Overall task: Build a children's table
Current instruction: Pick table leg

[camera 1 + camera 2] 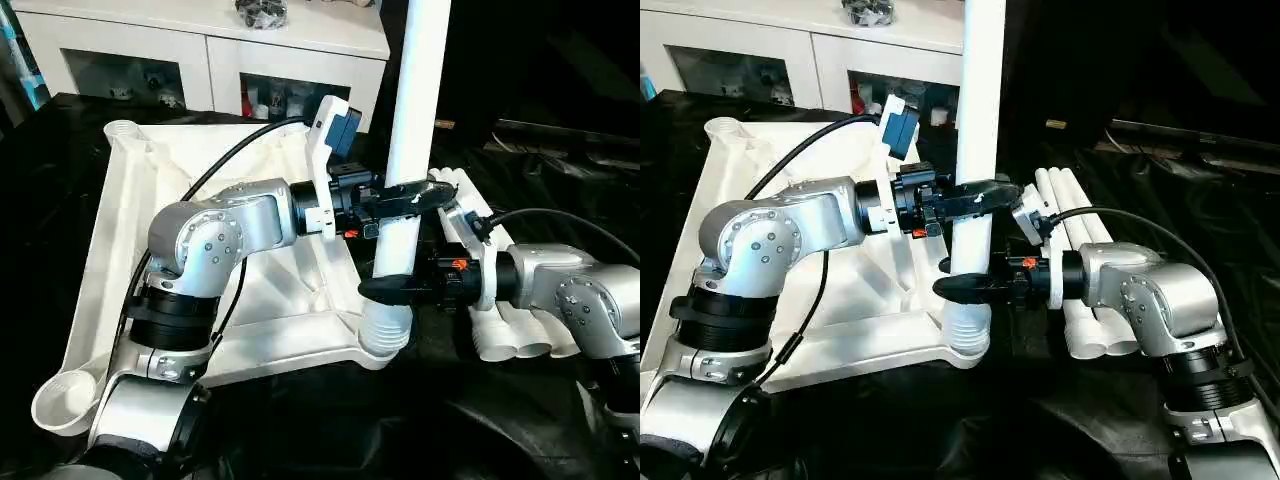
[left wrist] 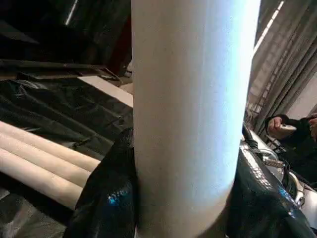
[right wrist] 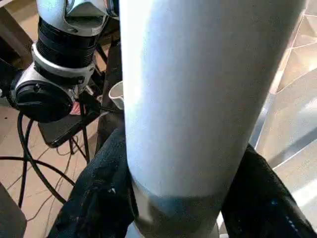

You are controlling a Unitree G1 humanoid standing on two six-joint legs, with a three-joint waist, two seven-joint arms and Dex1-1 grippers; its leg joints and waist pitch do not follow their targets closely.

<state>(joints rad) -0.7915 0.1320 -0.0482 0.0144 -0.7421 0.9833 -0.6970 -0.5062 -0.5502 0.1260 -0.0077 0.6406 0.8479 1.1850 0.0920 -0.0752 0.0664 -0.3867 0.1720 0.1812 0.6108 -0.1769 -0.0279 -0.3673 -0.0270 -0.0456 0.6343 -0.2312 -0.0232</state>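
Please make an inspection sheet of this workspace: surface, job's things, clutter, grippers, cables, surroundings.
Surface: black sheet under everything.
Job's things: table top lies ribbed side up; one leg stands upright in its near right corner socket; three spare legs lie side by side to the right.
Clutter: nothing seen.
Grippers: left gripper shut on the leg, higher up; right gripper shut on the leg, just above the socket.
Cables: black cable arcs over the left arm; another runs over the right arm.
Surroundings: white cabinet behind; a person's hand in the left wrist view.
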